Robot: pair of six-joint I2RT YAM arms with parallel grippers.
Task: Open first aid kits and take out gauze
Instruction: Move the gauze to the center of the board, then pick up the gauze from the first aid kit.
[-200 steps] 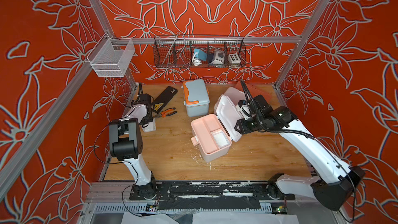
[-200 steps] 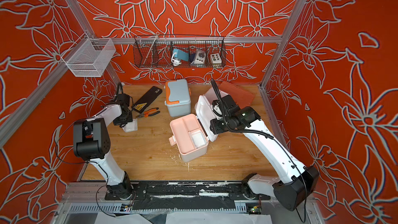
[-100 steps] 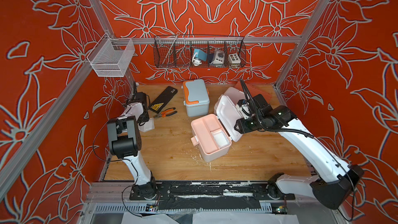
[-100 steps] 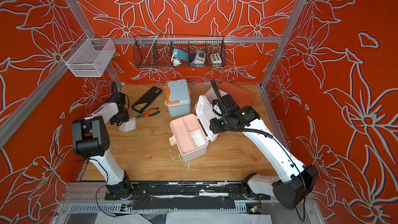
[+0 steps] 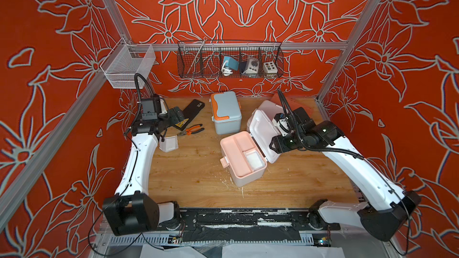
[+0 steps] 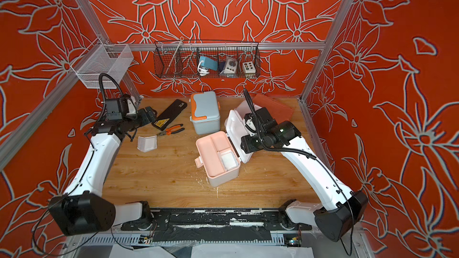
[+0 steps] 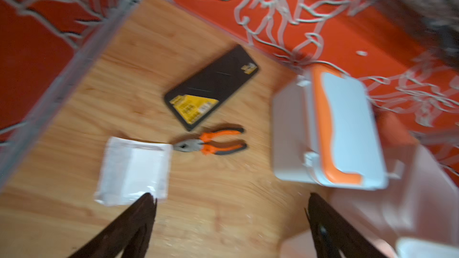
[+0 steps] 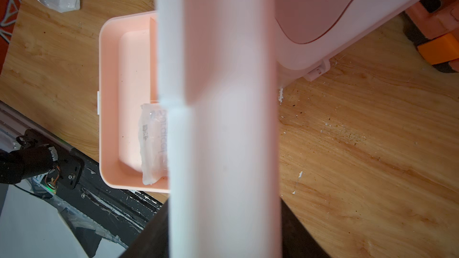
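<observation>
Beside the pliers (image 5: 190,130), gauze (image 5: 169,143) now lies dropped from the open left end effector (image 7: 229,196); right end effector's (image 8: 221,207) hold on the kit lid (image 5: 263,130) is unclear.

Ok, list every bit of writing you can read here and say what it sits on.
Yellow label on the black case: dark print, too blurred to read.
Gauze pad in the pink kit: grey lettering on its wrapper, half hidden by the lid, not legible.
Loose gauze pad on the table: no readable print.
Elsewhere: nothing legible.
</observation>
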